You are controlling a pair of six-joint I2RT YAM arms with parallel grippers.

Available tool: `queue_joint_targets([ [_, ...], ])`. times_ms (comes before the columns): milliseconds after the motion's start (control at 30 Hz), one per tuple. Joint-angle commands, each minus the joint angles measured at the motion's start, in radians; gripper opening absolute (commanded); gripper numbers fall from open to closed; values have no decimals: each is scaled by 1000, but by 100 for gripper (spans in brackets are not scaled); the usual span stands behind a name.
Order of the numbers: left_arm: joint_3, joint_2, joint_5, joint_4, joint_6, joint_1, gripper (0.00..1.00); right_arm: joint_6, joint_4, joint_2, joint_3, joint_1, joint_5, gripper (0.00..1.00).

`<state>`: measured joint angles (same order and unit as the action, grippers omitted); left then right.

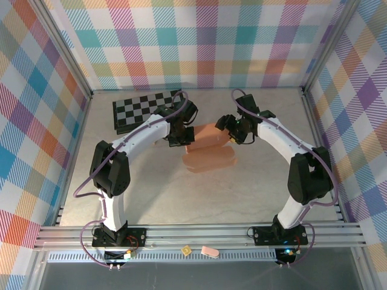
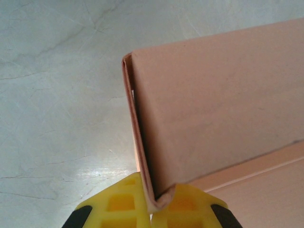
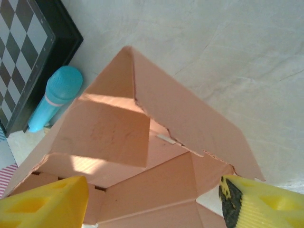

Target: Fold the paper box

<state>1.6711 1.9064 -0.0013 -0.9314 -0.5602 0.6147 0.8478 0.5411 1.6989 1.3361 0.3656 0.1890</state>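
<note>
The salmon-orange paper box [image 1: 208,151] lies partly folded in the middle of the table, one wall raised. My left gripper [image 1: 181,138] is at its left end. In the left wrist view the yellow jaws [image 2: 154,203] are shut on the doubled corner edge of an upright panel of the paper box [image 2: 213,104]. My right gripper [image 1: 231,134] is at the box's right end. Its yellow fingers [image 3: 47,202] stand part open, straddling the box's open interior [image 3: 142,142], where raised flaps meet, and they grip nothing.
A black-and-grey chequered board [image 1: 142,109] lies behind the box at the back left, also seen as the board [image 3: 28,38] with a teal cylinder [image 3: 54,97] beside it. A small tan block [image 1: 186,249] and a pink piece [image 1: 210,251] sit on the front rail.
</note>
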Motion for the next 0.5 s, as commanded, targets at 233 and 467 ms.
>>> queue_joint_targets([
  [233, -2, -42, -7, 3, 4, 11, 0, -16, -111, -18, -92, -16, 49, 76],
  [467, 7, -37, -1, 6, 4, 11, 0, -26, -129, -22, -124, -16, 41, 75],
])
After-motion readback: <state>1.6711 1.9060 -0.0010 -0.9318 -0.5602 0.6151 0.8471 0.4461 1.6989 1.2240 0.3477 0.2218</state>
